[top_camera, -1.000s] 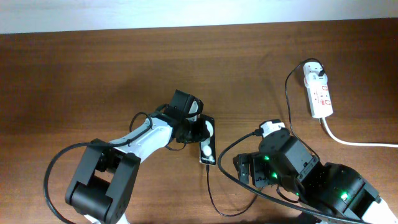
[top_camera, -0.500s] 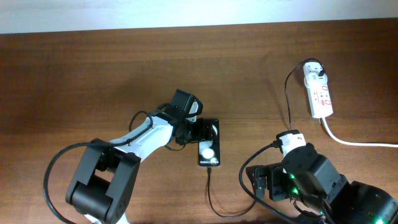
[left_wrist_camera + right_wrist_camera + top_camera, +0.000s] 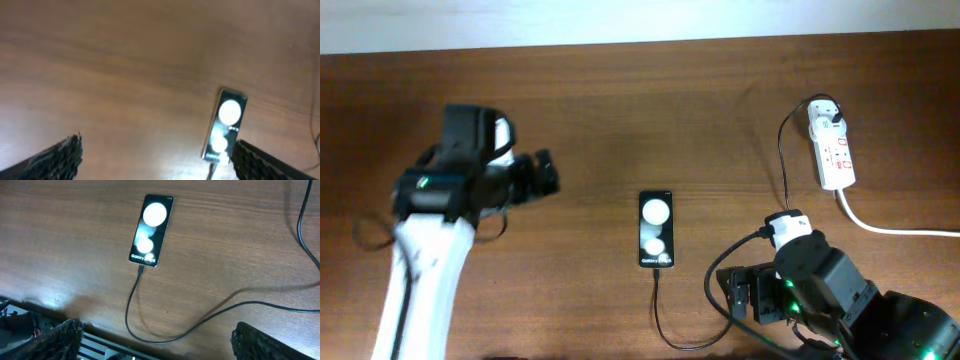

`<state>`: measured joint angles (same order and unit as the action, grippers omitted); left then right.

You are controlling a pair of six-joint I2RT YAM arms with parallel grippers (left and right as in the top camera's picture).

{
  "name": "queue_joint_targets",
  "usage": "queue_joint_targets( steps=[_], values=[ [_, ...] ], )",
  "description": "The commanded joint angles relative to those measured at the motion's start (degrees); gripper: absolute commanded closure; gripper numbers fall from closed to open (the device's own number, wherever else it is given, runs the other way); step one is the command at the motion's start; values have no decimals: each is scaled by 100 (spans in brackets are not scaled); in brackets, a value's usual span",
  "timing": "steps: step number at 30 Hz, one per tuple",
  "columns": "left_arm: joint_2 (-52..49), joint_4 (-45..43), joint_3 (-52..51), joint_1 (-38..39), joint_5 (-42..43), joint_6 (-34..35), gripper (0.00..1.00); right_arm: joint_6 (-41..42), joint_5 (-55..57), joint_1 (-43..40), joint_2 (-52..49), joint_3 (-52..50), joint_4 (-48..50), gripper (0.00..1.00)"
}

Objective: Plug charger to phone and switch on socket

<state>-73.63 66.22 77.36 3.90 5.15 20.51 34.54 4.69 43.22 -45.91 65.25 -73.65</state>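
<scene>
- Phone (image 3: 656,229): black, flat and face up near the middle of the tabletop (image 3: 620,100); two round white glares on the glass, white lettering at its near end
- Charger (image 3: 131,315): thin black cable, plug tip seated in the phone's near edge; loops over the wood, then runs up to the adapter (image 3: 826,115)
- Socket (image 3: 831,148): white strip at far right, red markings, adapter in its far end, thick white cord (image 3: 890,228) leaving the near end; switch position too small to tell
- Left pincer (image 3: 156,150): released, fingers spread wide, grasping nothing, above bare wood well left of phone
- Right pincer (image 3: 156,330): released, fingers wide apart, empty, near the front edge
</scene>
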Motion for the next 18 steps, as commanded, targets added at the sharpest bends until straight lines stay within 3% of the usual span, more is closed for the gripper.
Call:
queue_joint_targets(
  steps=[1, 5, 11, 18],
  values=[
    [872, 509, 74, -44, -525, -109, 1, 44, 50, -22, 17, 17, 61, 1],
    [1512, 1115, 74, -44, -518, -109, 1, 44, 52, -20, 17, 17, 90, 1],
    [1552, 1150, 74, -42, -518, -109, 1, 44, 48, -20, -101, 17, 251, 1],
    [1578, 1147, 72, -44, -518, -107, 1, 44, -181, -20, -973, 17, 249, 1]
  ],
)
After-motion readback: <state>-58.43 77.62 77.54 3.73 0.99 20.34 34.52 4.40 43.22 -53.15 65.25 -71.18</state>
